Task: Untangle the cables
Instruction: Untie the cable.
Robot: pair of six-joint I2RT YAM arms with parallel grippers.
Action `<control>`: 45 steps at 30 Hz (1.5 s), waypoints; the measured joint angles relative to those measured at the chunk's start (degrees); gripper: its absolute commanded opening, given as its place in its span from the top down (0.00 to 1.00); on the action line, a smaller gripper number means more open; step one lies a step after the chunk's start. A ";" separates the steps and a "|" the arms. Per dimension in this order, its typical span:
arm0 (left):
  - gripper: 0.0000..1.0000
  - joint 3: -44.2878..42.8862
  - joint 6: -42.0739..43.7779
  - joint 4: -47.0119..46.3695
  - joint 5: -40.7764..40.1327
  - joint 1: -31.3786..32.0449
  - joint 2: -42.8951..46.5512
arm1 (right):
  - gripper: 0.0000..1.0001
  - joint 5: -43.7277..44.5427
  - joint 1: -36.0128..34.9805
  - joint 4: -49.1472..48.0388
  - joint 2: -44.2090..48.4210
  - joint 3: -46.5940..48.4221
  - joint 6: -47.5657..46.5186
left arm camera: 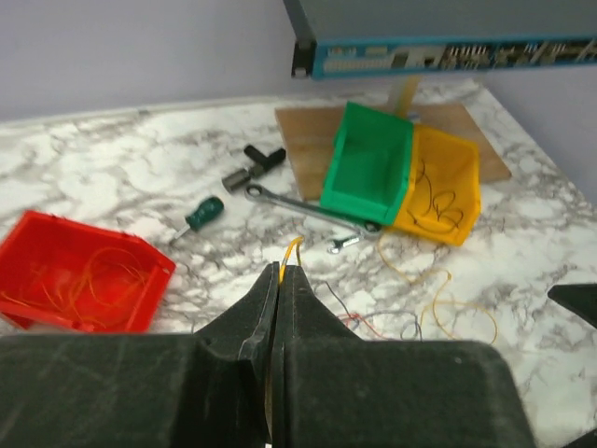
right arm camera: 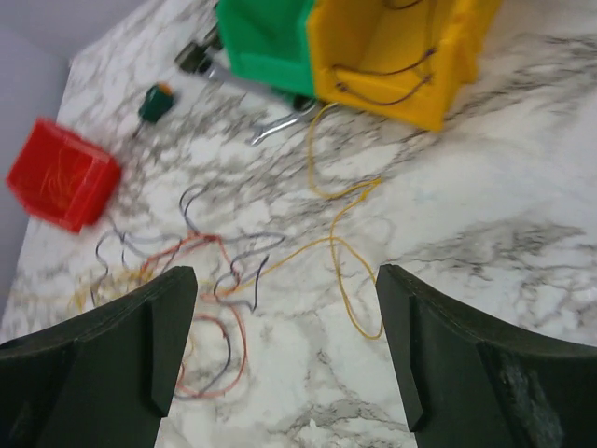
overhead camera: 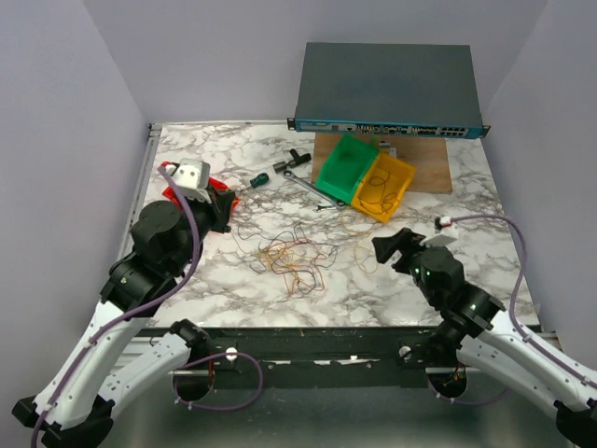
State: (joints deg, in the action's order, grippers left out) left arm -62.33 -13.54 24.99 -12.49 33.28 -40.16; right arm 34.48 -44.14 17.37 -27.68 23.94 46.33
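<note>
Blurred cables [right arm camera: 224, 271] near red bin [right arm camera: 58, 175]

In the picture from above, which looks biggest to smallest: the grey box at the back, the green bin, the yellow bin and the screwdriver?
1. Grey box.
2. Green bin and yellow bin: they look about alike, so I won't rank them.
3. Screwdriver, the smallest.

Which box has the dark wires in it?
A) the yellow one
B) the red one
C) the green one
A: dark wires lie looped inside the yellow box. The red box holds only thin orange-yellow wires, and the green box shows none.
</note>
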 measured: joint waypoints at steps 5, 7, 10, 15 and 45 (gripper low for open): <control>1.00 6.51 -4.13 2.86 -0.35 -0.17 0.00 | 0.08 -14.97 0.00 -7.58 -13.18 3.45 -11.08; 1.00 6.91 -4.85 5.07 -2.67 -0.46 0.31 | 0.06 -20.24 -0.04 -10.16 -22.29 7.13 -14.67; 1.00 6.67 -5.11 6.49 -7.06 -1.25 2.01 | 0.04 -25.90 -0.50 -14.53 -32.61 10.38 -18.51; 1.00 5.92 -5.05 7.56 -13.20 -2.08 5.86 | 0.02 -33.40 -2.29 -20.68 -46.93 16.98 -22.80; 1.00 7.69 0.35 5.11 -27.74 -2.49 13.27 | 0.99 -3.43 -9.62 -14.82 -53.96 17.05 -0.20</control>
State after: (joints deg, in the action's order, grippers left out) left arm -54.63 -13.19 30.11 -40.23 30.79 -26.89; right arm 31.05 -53.76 2.55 -81.65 40.99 46.13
